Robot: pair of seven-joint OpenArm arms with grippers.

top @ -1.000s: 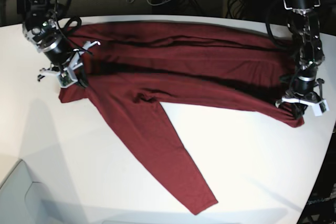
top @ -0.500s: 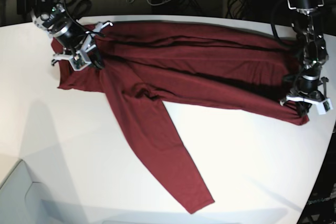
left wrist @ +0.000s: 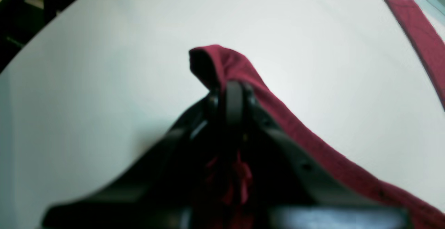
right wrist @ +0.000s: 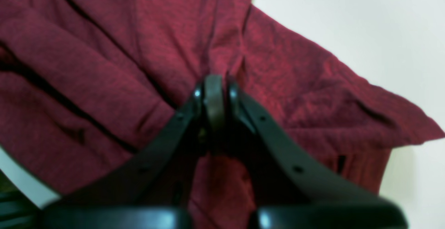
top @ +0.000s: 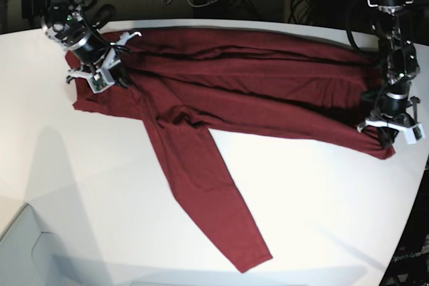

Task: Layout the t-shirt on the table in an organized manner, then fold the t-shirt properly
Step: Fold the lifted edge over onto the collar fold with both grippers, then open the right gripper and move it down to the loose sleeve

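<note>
Left gripper (left wrist: 233,95) clenched on a pinched corner of the maroon long-sleeved shirt of thin, soft cloth (top: 221,92), at the far end of the garment on the base view's right. Fabric peaked up over the closed jaws and trailing off in a hemmed edge, presumably held to keep that end taut. Right gripper (right wrist: 215,95) likewise clamped on a bunched fold near the opposite end, at the base view's left. Probably a two-ended stretch, meant to pull the body flat before any fold.

Outward from both grips: shirt stretched lengthwise across the smooth white tabletop with its curved edge (top: 322,205), marked by long dark creases and ridges, matte and wrinkly. One sleeve lying flat and slanting toward the near edge, cuff well apart from either gripper.
</note>
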